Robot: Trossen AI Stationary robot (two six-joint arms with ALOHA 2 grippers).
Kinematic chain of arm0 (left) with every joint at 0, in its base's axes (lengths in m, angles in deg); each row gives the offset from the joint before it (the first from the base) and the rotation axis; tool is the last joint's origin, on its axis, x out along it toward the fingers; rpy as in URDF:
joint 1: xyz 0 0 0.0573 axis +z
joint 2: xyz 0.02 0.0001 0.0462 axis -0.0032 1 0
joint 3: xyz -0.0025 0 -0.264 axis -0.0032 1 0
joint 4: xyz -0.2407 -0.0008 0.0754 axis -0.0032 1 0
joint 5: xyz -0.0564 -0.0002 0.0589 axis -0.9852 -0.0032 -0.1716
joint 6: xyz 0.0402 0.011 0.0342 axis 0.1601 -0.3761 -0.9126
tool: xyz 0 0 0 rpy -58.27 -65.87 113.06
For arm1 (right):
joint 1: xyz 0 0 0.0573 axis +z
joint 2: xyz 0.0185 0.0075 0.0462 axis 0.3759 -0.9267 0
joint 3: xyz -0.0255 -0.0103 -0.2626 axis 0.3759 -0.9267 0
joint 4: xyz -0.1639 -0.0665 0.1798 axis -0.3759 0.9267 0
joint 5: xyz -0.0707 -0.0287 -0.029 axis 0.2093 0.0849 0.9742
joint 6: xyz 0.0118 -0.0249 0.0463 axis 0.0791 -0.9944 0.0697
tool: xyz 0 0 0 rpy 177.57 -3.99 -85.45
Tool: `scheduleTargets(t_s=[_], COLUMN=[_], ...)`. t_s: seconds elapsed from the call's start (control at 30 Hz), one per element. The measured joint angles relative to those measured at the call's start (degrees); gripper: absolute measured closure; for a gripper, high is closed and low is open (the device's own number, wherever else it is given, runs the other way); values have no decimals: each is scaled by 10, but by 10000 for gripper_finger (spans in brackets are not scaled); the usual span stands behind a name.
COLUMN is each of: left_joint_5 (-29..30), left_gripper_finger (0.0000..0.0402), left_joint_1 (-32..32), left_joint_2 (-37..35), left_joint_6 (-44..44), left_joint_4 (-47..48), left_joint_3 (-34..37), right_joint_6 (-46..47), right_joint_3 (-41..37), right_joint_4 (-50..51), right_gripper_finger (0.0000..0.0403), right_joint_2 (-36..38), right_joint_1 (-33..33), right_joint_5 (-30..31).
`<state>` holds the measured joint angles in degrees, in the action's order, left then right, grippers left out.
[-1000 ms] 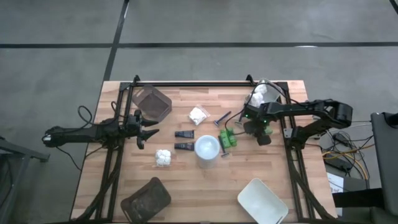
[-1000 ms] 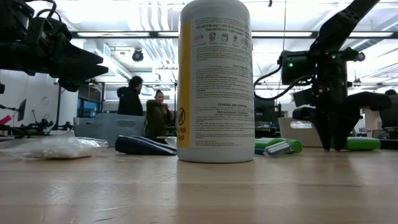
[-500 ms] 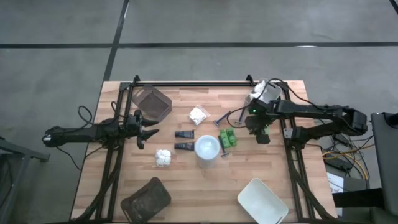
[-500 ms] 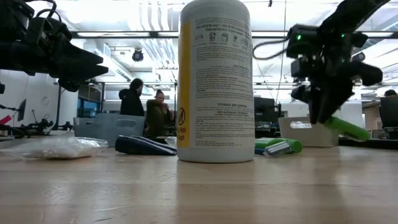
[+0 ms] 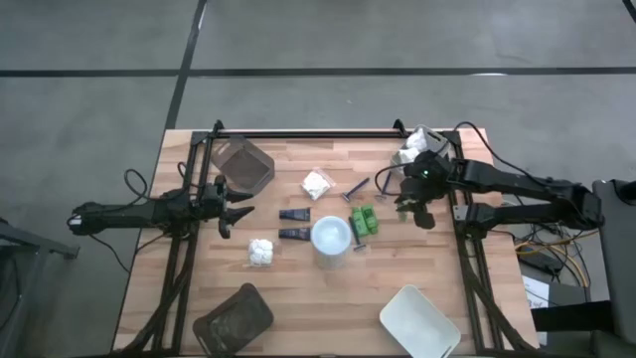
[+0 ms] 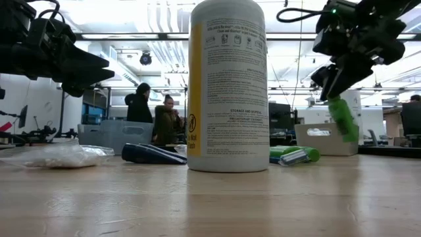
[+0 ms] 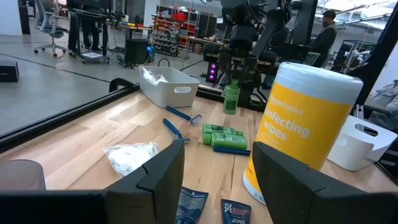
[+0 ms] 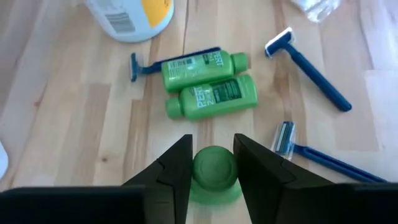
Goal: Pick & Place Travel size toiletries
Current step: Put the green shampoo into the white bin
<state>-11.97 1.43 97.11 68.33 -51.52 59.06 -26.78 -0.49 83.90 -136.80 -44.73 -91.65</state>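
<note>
My right gripper (image 8: 213, 163) is clamped on a small green bottle (image 8: 214, 173), lifted off the table (image 5: 437, 259), right of centre in high view, hanging at upper right in low view. Step: carry phase of pick & place. Two more green bottles (image 8: 210, 82) lie on the wood w/ razors (image 8: 311, 61) beside, near the yellow bottle (image 5: 331, 239). Next, I judge: move over to a white tray (image 5: 418, 320), lower right, then release. Left gripper (image 5: 236, 209) waits mid-left, fingers apart, empty.
</note>
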Motion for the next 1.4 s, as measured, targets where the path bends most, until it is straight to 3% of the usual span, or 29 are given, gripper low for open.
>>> scheduleTargets(t_s=[0.33,0.7,0.8,1.17,1.4], left_joint_5=[0,0,0,0,0], left_gripper_finger=[206,206,206,206,206], left_joint_1=[0,0,0,0,0], left_joint_2=[0,0,0,0,0], left_joint_6=[0,0,0,0,0], left_joint_4=[0,0,0,0,0], left_joint_3=[0,0,0,0,0], right_joint_6=[-1,-12,-30,-119,-119], right_joint_3=[0,1,11,69,73], right_joint_4=[-1,-2,-2,40,40], right_gripper_finger=[300,309,302,305,301], right_joint_2=[11,47,61,53,52], right_joint_1=[0,1,9,95,166], right_joint_5=[-25,-146,-154,-155,-155])
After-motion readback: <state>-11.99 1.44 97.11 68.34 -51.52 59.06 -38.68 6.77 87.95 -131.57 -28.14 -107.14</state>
